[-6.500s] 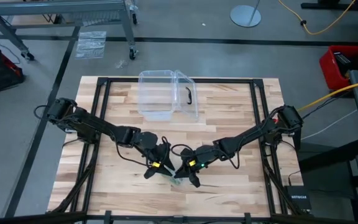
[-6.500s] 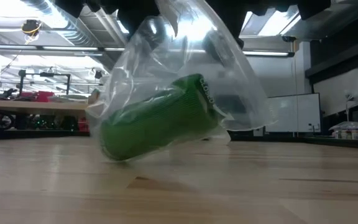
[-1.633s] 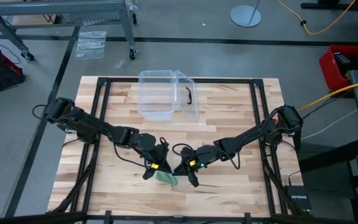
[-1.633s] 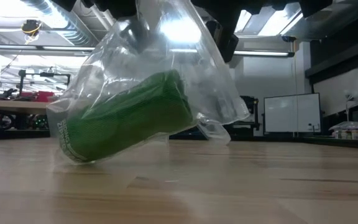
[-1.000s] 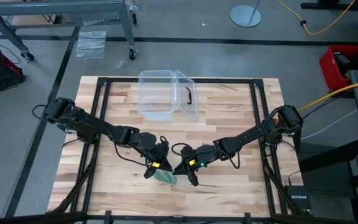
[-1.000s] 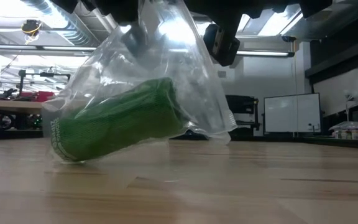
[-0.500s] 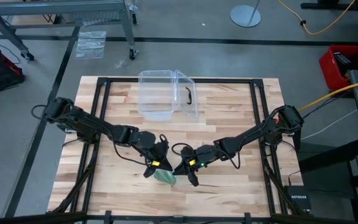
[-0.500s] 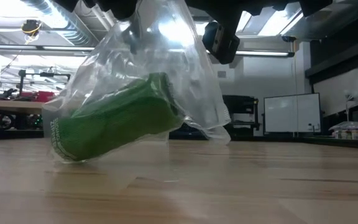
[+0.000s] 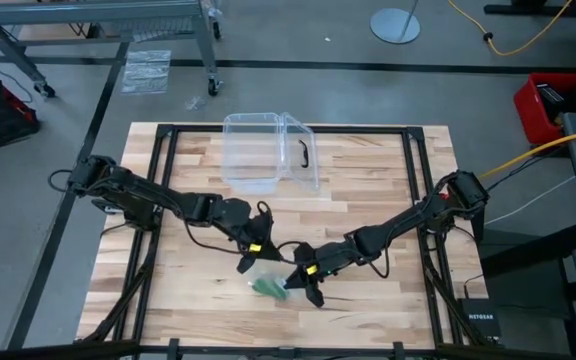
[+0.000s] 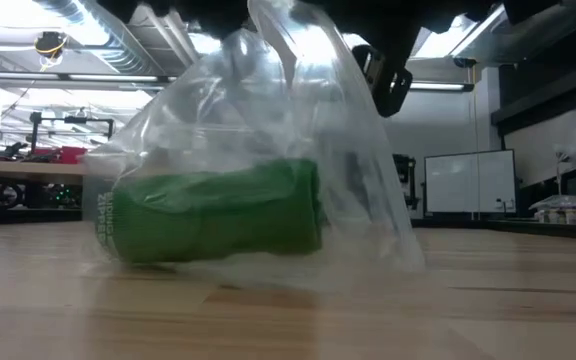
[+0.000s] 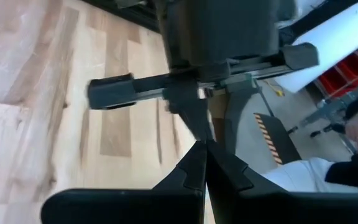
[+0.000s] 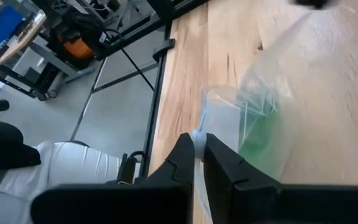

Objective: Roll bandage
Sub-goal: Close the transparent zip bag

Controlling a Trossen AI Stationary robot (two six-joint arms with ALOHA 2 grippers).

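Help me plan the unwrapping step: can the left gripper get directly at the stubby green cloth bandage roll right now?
Probably not. The green bandage roll lies sealed inside the crinkly clear plastic wrapper, which only the right gripper pinches. The plastic lies between the fingers and the cloth.

This is a robotics lab or workshop. The pale butcher-block wooden surface [image 9: 368, 170] sits on a black metal frame over a bare grey concrete floor [image 9: 58, 200]. A yellow cable [image 9: 488, 40] trails across that floor, beside a wheeled grey metal rack [image 9: 168, 15] and a red plastic crate [image 9: 558, 105]. Across the room, long benches crowded with equipment [image 10: 38, 165] stand under exposed silver ceiling ducts [image 10: 78, 20], near a white board [image 10: 463, 180].
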